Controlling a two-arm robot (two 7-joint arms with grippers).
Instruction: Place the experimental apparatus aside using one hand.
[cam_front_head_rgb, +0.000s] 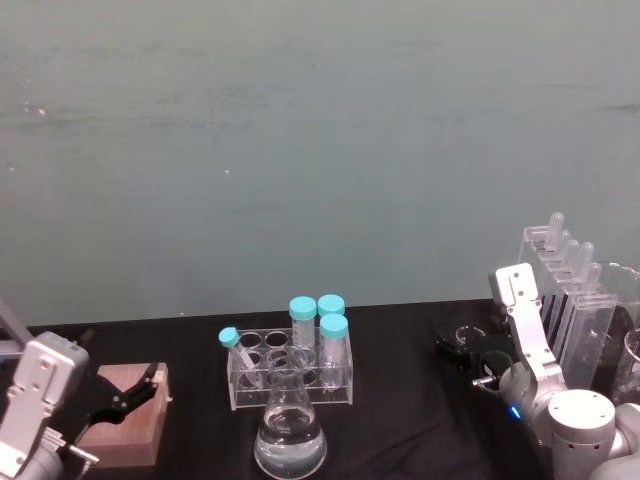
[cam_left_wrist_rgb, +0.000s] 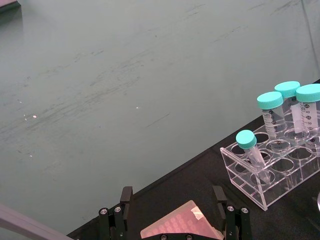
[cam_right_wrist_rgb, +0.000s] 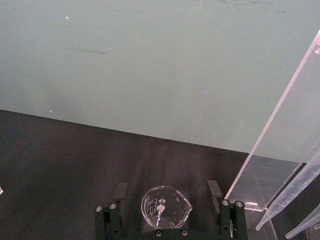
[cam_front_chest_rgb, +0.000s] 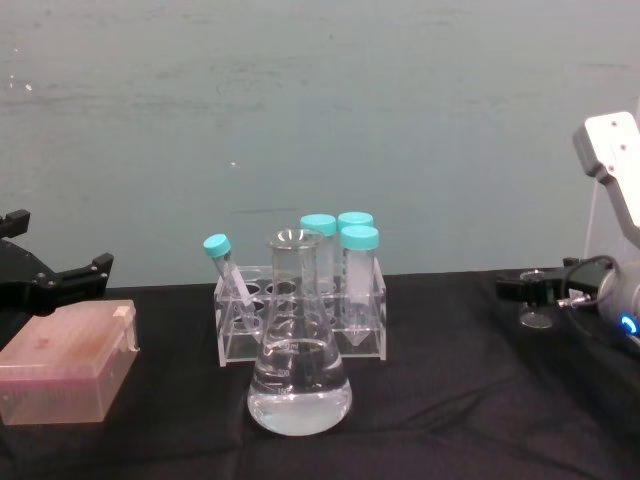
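Observation:
The conical flask (cam_front_head_rgb: 290, 432) with clear liquid stands at the table's front centre (cam_front_chest_rgb: 298, 380). A tall acrylic stand with pipettes (cam_front_head_rgb: 572, 290) rises at the far right (cam_right_wrist_rgb: 287, 150). Just left of it sits the small glass beaker (cam_front_head_rgb: 470, 333). My right gripper (cam_front_head_rgb: 462, 353) is open at table height, and in the right wrist view the beaker (cam_right_wrist_rgb: 164, 207) sits between its fingers (cam_right_wrist_rgb: 215, 191) with gaps on both sides. In the chest view the right gripper (cam_front_chest_rgb: 525, 288) hides part of the beaker (cam_front_chest_rgb: 538, 314). My left gripper (cam_front_head_rgb: 135, 390) hangs open at the left.
A clear rack (cam_front_head_rgb: 290, 378) holding several teal-capped tubes (cam_front_head_rgb: 333, 345) stands right behind the flask. A pink box (cam_front_head_rgb: 125, 418) lies under the left gripper (cam_left_wrist_rgb: 172, 196), at the front left. Black cloth covers the table, with bare room between rack and beaker.

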